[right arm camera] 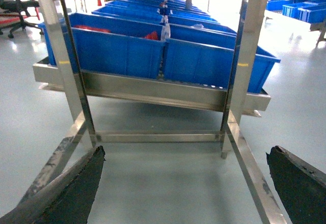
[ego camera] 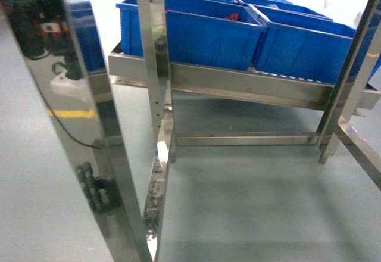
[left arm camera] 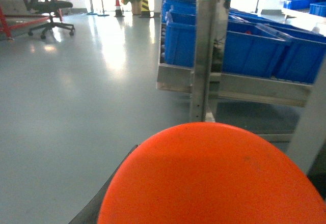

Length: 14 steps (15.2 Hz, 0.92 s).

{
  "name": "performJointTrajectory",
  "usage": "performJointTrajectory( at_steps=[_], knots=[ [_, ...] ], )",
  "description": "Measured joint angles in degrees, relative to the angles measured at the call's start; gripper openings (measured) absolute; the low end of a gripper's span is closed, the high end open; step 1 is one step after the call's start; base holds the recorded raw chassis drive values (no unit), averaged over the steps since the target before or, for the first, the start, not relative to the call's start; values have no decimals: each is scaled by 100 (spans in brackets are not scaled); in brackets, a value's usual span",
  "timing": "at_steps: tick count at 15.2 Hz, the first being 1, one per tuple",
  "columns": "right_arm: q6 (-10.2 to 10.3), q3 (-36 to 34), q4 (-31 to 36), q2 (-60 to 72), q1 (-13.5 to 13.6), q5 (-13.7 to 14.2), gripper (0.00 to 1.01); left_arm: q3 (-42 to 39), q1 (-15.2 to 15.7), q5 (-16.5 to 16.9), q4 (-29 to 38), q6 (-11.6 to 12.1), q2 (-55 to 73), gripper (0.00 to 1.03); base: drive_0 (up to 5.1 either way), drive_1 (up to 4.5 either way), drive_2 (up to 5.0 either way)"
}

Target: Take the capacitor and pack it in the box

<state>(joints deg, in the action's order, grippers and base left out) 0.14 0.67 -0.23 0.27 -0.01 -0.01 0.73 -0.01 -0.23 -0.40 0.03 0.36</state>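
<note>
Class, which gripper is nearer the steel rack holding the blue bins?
Right, probably. The right gripper faces the rack squarely, whose floor rails pass both fingers. From the left wrist, the rack looks farther off, ahead-right, beyond an orange dome.

The right hand (right arm camera: 186, 183) is wide open: its two dark, worn fingers (right arm camera: 71, 188) stand far apart at the lower corners of the right wrist view, holding nothing, pointing toward the steel rack (right arm camera: 153, 89). In the left wrist view an orange rounded part (left arm camera: 209, 178) fills the foreground, and one of the left hand's dark fingers shows along its left edge. In the head view neither arm appears.
</note>
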Motion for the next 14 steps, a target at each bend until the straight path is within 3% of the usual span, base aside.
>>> performJointTrajectory(
  at_steps=[14],
  knots=[
    [0, 0, -11, 0, 0, 2, 98, 0, 0, 20, 0, 0, 0, 43, -488, 256, 256]
  ],
)
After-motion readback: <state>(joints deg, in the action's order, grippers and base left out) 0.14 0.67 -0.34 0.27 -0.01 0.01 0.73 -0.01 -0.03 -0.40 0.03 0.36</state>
